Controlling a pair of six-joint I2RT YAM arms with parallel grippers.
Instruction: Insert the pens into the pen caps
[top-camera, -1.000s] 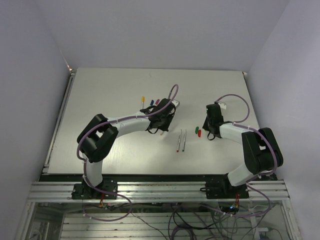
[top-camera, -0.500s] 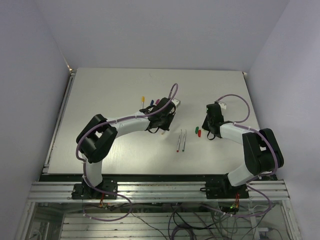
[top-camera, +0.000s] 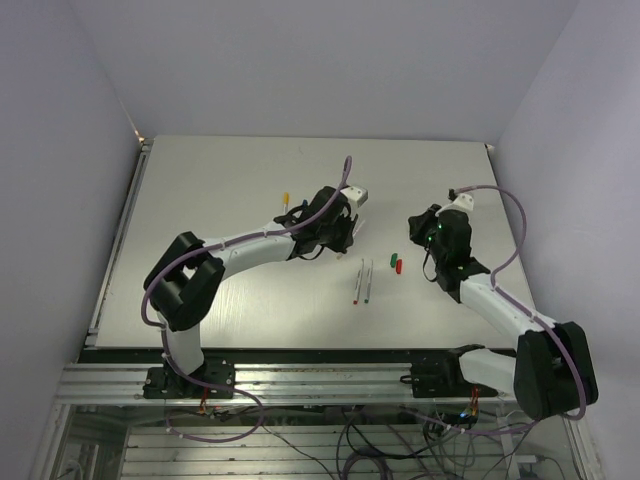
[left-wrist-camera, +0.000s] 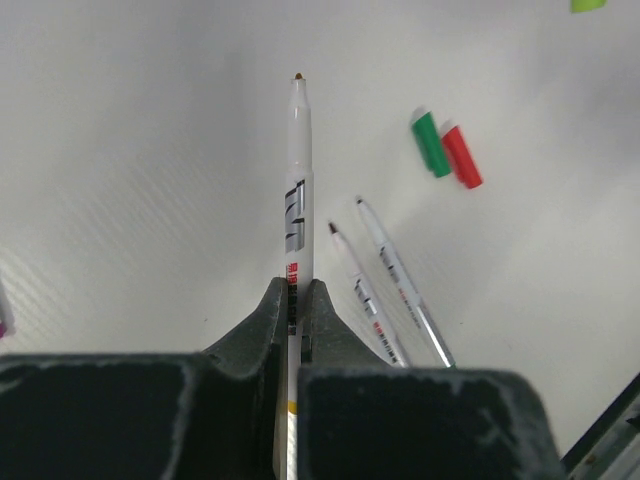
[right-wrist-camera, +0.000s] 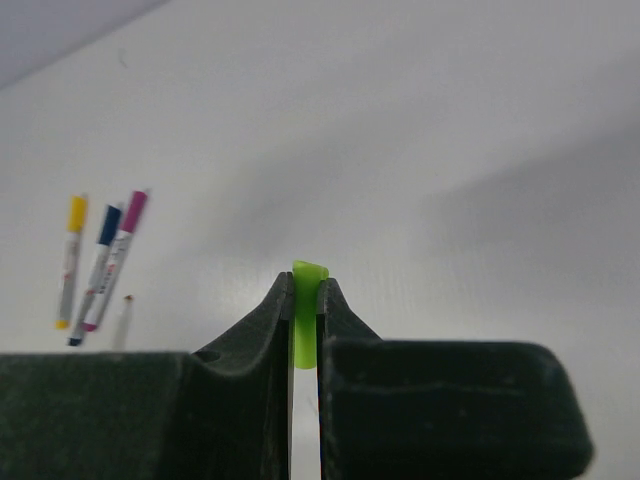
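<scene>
My left gripper (left-wrist-camera: 298, 290) is shut on a white pen (left-wrist-camera: 298, 170), whose bare tip points away over the table; from above this gripper (top-camera: 347, 232) hangs mid-table. My right gripper (right-wrist-camera: 306, 285) is shut on a lime-green pen cap (right-wrist-camera: 307, 305), held off the table; from above it (top-camera: 418, 228) faces the left gripper. Two uncapped pens (left-wrist-camera: 385, 285) (top-camera: 364, 281) lie side by side between the arms. A dark green cap (left-wrist-camera: 431, 143) and a red cap (left-wrist-camera: 461, 156) lie together beside them, also seen as the green cap (top-camera: 392, 260) and red cap (top-camera: 399, 266).
Three capped pens lie in a row at the far left of the right wrist view: yellow-capped (right-wrist-camera: 70, 260), blue-capped (right-wrist-camera: 100, 262) and magenta-capped (right-wrist-camera: 120, 250). The yellow one (top-camera: 286, 200) shows behind the left arm. Purple cables loop over both arms.
The right gripper shut on the lime-green cap and rose from beside the green and red caps. The left gripper moved up and right with its pen.
</scene>
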